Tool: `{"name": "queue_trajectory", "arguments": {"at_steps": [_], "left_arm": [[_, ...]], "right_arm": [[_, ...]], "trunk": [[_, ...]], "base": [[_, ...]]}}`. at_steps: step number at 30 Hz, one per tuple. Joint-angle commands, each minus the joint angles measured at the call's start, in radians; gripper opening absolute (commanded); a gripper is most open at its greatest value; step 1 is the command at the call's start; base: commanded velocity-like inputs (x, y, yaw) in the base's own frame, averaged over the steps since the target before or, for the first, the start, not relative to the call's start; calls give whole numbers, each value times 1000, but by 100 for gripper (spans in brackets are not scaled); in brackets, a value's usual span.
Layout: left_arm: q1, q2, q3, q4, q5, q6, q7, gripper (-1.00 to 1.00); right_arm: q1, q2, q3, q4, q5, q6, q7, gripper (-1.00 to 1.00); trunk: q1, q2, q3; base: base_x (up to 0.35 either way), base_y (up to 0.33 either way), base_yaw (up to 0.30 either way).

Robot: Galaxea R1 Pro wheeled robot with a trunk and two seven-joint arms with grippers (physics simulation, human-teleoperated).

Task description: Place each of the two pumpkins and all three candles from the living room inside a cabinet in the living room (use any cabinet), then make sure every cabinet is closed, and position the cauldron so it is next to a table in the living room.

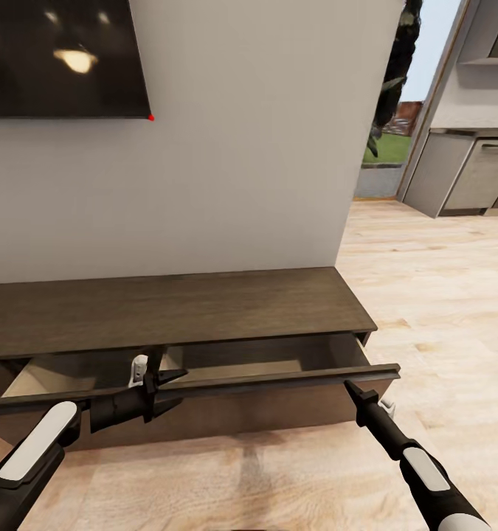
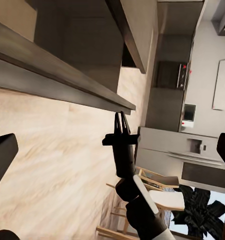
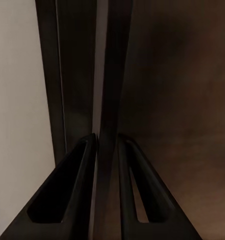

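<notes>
Left to right: TV [image 1: 60, 55] on the wall, corner cut off. Cabinet [image 1: 175, 310] below it, its drawer [image 1: 204, 383] pulled out; inside half hidden by the front. My left claw [image 1: 164, 391] sat at the drawer front, fingers spread. My right claw [image 1: 352, 387] pinched the front's right end [image 3: 107, 125]. Kitchen units [image 1: 470, 173] far right.

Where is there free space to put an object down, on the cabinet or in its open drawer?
The cabinet top looks bare from the wall to its front edge. The open drawer shows free floor between its back wall and its front panel, toward its right end. It is crowded along the panel: the left gripper sits at its middle and the right gripper's fingers straddle its right end.
</notes>
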Motion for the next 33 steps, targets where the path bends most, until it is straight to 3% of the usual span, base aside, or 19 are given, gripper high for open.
{"name": "queue_trajectory", "arguments": {"at_steps": [1, 33], "left_arm": [[-1, 1, -2, 1, -9, 1, -11, 100], [-1, 1, -2, 0, -9, 0, -11, 100]], "right_arm": [[-1, 1, 16, -2, -14, 20, 11, -100], [-1, -7, 17, -2, -14, 20, 10, -100]], "trunk": [[0, 0, -1], [0, 0, -1]], "base": [[0, 0, 0], [-91, 0, 0]]}}
